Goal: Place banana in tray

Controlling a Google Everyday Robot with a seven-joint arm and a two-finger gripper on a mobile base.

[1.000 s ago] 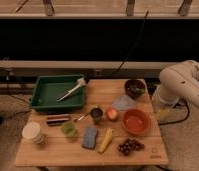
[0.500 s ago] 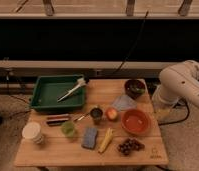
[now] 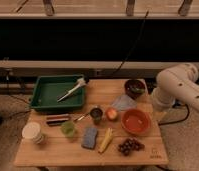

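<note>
The banana (image 3: 106, 140) is small, slim and yellow. It lies near the front edge of the wooden table, just right of the blue sponge (image 3: 89, 137). The dark green tray (image 3: 47, 96) sits at the table's back left, with a white-headed brush (image 3: 72, 90) lying across its right side. My white arm (image 3: 177, 90) hangs at the table's right edge. My gripper (image 3: 160, 116) points down beside the orange bowl, far right of the tray and apart from the banana.
Right of the banana are an orange bowl (image 3: 136, 121) and grapes (image 3: 129, 146). Behind it are a dark cup (image 3: 96, 114), a peach-coloured fruit (image 3: 112, 114), a grey cloth (image 3: 124, 103) and a dark bowl (image 3: 134, 88). To the left are a green cup (image 3: 68, 129), a dark bar (image 3: 58, 119) and a white container (image 3: 32, 132).
</note>
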